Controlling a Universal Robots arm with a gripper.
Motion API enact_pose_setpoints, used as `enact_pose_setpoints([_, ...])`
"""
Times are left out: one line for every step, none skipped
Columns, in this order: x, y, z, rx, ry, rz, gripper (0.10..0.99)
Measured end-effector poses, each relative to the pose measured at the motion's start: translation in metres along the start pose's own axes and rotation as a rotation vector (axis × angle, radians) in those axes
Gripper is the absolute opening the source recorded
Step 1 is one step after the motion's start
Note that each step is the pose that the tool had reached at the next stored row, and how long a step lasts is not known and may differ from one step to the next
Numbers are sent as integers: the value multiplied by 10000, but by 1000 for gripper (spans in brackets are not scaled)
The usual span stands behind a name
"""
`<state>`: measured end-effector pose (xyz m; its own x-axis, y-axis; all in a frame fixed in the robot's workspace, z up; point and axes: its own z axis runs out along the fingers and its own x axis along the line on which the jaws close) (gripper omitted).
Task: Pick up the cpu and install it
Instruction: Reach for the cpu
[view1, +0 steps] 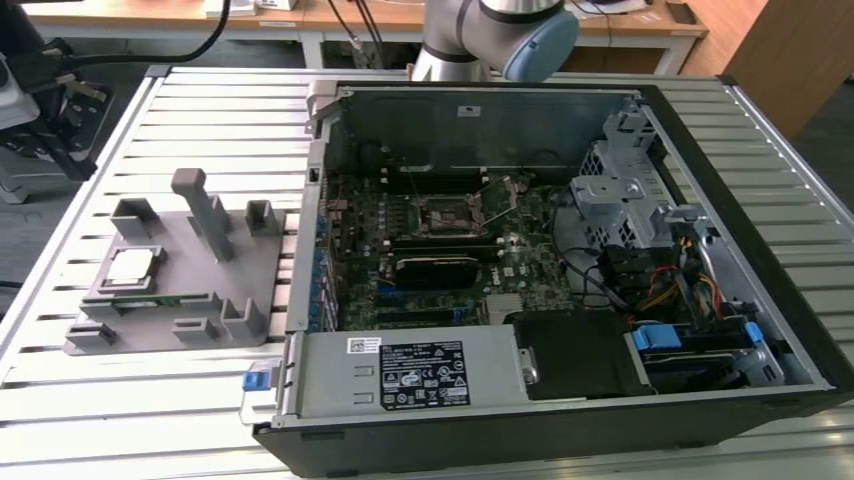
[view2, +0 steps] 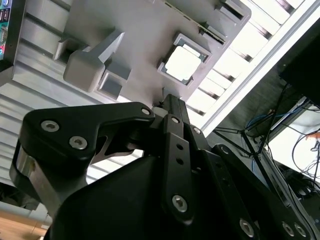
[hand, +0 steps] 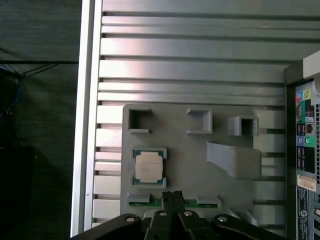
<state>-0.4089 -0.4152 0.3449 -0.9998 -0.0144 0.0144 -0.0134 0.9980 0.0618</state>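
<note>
The cpu (view1: 130, 268) (hand: 149, 167) (view2: 183, 63) is a small, flat, square chip with a pale silvery metal top and a thin greenish rim. It lies flat, metal face up, in a square pocket with corner brackets on the grey holder (hand: 190, 155). In both wrist views it sits near the tips of the gripper (hand: 172, 196), just beyond its jaws and off to one side of their line, untouched.

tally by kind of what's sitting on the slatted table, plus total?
cpu: 1
memory stick: 1
grey holder tray: 1
open computer case: 1
Total: 4
</note>
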Motion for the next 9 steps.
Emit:
enact_pose_setpoints([9, -2, 11, 0, 2, -2, 106])
enact_pose_setpoints([17, -5, 23, -1, 3, -7, 106])
enact_pose_setpoints([24, -8, 35, 0, 7, -13, 106])
enact_pose_setpoints([30, -11, 47, 0, 11, -19, 106])
enact_pose_setpoints([36, -12, 59, 0, 16, -25, 106])
enact_pose_setpoints([42, -14, 71, 1, 19, -33, 106])
enact_pose_setpoints([47, -16, 84, 0, 23, -40, 106])
enact_pose_setpoints([54, -16, 96, 0, 25, -45, 106])
enact_pose_setpoints([62, -17, 107, 1, 31, -53, 106])
